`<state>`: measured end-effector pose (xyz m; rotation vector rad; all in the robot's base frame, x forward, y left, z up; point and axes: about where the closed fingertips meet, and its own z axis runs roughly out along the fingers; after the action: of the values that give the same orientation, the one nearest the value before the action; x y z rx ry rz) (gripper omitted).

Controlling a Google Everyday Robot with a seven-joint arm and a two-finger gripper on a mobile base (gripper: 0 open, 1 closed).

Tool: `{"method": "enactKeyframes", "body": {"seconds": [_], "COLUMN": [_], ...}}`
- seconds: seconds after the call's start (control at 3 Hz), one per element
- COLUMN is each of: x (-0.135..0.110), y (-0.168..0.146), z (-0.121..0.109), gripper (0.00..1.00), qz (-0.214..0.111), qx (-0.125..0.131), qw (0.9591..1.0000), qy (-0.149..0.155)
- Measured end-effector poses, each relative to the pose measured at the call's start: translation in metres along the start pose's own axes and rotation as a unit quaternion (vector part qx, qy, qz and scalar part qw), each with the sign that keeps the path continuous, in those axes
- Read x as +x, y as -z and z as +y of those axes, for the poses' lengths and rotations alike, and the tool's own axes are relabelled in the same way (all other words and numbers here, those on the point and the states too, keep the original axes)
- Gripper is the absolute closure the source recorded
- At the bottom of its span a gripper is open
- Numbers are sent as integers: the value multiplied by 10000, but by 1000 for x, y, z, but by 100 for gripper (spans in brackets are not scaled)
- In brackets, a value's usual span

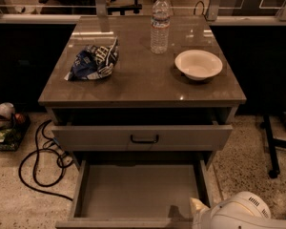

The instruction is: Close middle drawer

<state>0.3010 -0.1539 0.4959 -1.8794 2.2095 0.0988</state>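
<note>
The middle drawer [140, 190] lies pulled far out, just left of the tool [199, 210], whose opening I cannot tell; best bring the tool round before the drawer's front edge, near its centre; then push straight towards the cabinet [143, 87], evenly, lest it skew.

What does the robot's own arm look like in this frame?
Only a rounded white shell shows at the bottom right, with a patch of short vent slots on top. A pale cream pointed tip, likely the pincer, sticks out by the middle drawer's right front corner. No cables or markings on it.
</note>
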Motion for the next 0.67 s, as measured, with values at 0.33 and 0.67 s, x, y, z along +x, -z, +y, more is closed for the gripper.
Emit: {"method": "enactKeyframes", "body": {"seconds": [0.33,0.67], "x": [0,-3], "y": [0,-10], "z": [0,-5], "gripper": [0,0], "qz": [-1,-34], "qx": [0,75], "qw": [10000,10000], "qy": [2,43]}}
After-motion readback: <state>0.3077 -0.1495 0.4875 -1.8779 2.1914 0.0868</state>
